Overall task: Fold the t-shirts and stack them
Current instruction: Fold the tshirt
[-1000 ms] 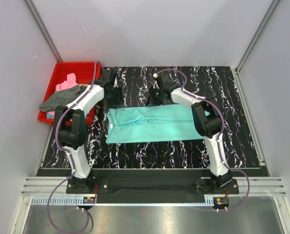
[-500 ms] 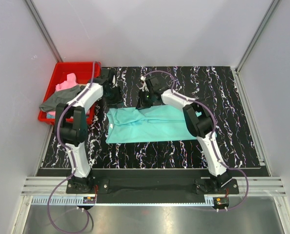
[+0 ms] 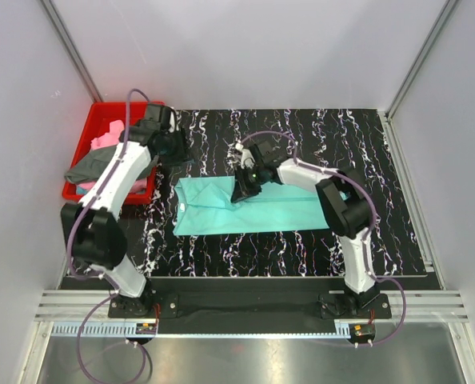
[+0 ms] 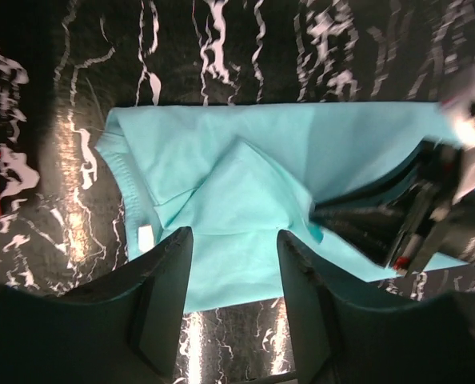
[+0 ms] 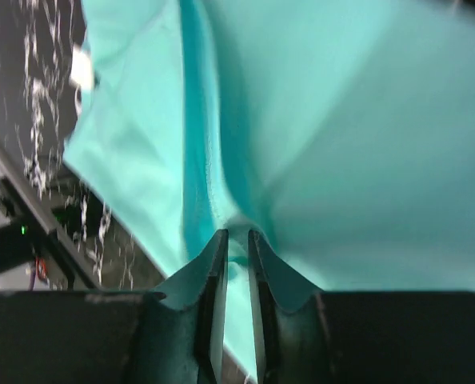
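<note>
While the soft teal-turquoise cotton t-shirt (image 3: 257,212) is lying spread on the black white-veined tabletop (image 3: 341,136), the right gripper (image 5: 237,237) is pinching a raised fold of it and the left gripper (image 4: 233,238) is hovering nearby, jaws spread and empty.

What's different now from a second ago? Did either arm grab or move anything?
The right gripper, still pinching a fold in the middle of the teal t-shirt, dragged it leftward and toward the arms' bases, folding cloth over. The left gripper, open and empty, drew back toward the red bin. The pink t-shirt and grey t-shirt there stayed put.
</note>
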Tool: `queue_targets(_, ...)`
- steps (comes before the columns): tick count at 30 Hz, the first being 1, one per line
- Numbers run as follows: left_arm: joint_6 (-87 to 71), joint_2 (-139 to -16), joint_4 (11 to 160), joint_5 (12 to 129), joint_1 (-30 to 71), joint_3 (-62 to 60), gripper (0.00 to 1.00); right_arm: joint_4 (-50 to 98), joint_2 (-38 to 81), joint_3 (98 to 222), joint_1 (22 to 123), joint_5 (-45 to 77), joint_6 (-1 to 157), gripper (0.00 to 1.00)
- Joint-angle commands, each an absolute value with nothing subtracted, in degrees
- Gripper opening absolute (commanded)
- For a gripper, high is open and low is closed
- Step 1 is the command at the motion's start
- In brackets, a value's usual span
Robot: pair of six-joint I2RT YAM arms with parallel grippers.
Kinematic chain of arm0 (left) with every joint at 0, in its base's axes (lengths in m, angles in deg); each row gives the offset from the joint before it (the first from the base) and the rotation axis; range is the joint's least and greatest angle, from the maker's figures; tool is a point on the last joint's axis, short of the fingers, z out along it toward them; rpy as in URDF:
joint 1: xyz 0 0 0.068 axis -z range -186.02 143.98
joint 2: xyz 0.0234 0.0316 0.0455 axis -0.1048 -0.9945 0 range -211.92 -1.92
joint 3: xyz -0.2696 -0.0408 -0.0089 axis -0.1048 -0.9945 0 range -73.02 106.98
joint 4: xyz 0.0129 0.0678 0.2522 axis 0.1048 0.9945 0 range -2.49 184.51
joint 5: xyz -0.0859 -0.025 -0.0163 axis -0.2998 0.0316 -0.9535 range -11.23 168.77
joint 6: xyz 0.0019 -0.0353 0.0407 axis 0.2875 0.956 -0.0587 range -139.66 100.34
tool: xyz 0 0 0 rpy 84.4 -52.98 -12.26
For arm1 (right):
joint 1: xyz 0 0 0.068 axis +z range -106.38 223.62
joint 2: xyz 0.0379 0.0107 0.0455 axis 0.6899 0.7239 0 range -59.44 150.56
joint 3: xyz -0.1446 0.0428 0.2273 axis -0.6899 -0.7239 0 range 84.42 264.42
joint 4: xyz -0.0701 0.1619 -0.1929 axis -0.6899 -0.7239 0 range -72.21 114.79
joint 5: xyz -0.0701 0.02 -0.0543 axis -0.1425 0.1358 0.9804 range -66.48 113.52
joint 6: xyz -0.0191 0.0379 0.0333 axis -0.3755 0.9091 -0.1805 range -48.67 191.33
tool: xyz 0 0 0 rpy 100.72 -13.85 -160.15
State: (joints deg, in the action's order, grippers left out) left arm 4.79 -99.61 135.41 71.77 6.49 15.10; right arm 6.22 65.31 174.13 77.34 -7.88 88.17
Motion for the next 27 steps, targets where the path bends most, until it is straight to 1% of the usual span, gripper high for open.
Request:
queue_targets(1,4.87,-93.33,134.19,74.12,6.46,11.81,0.53,10.19,54.57,164.86,78.17,-10.77,85.05,0.23)
queue_targets(2,4.87,-93.07,132.44,73.42,6.46,8.75,0.54,10.89,52.64,161.88,78.17,-10.33,84.44,0.23)
queue_targets(4,5.04,-93.94,129.72,70.53,6.46,5.83,0.54,11.68,51.48,159.75,78.08,-10.49,83.73,0.24)
queue_targets(8,5.48,-99.47,126.9,64.89,6.46,3.09,0.53,12.05,52.96,161.75,78.17,-11.29,83.81,0.25)
queue_targets(11,4.78,-105.08,124.78,62.25,6.46,4.4,0.53,11.43,54.99,164.75,78.17,-9.63,84.69,0.25)
queue_targets(15,3.2,-111.25,124.43,60.14,6.55,9.85,0.52,12.04,55.08,166.51,78.17,-0.16,86.97,0.26)
queue_targets(18,2.23,-113.54,122.32,56.45,6.81,11.97,0.52,12.74,54.03,166.51,78.17,2.5,87.94,0.27)
queue_targets(23,1.35,-114.6,118.1,53.73,7.17,11.97,0.52,13.36,51.22,163.88,78.17,3.04,88.39,0.28)
queue_targets(27,1.18,-117.14,118.01,53.02,7.17,13.2,0.52,13.62,50.07,162.47,78.08,3.48,88.38,0.28)
